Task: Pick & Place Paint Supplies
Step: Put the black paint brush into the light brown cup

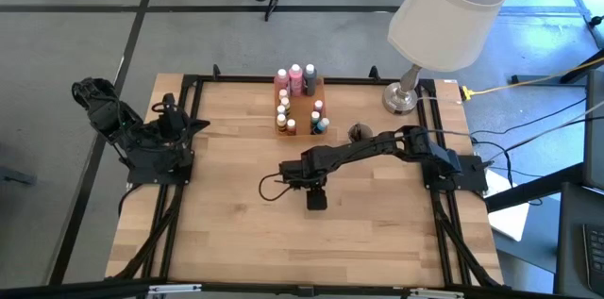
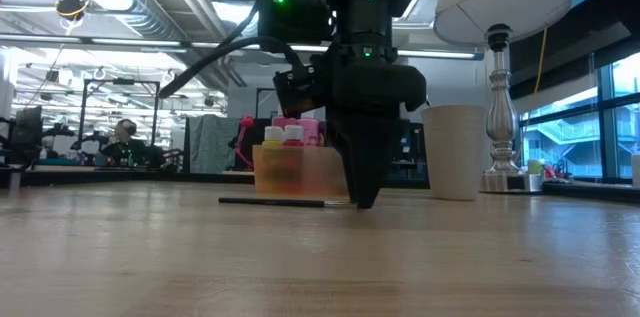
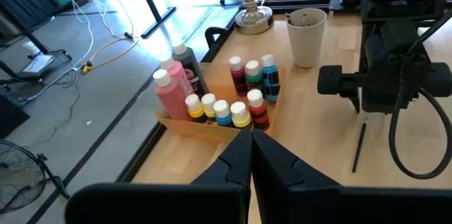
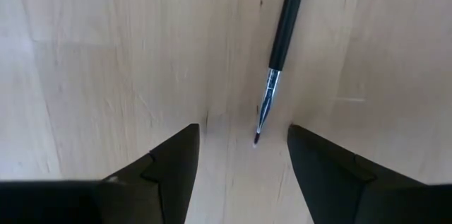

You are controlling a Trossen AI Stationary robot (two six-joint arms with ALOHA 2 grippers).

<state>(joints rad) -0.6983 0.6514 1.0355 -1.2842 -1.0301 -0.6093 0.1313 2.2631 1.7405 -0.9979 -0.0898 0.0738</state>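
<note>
Hovering mid-frame, right gripper w/ fingers apart, empty, brush tip between them; left gripper shut, far left.

Four cameras on one tabletop.

Overhead straight down on everything; low level across the wood, close before the right end effector; left wrist facing across toward that end effector; right wrist close above a paintbrush ahead of its fingers, also seen low.
</note>
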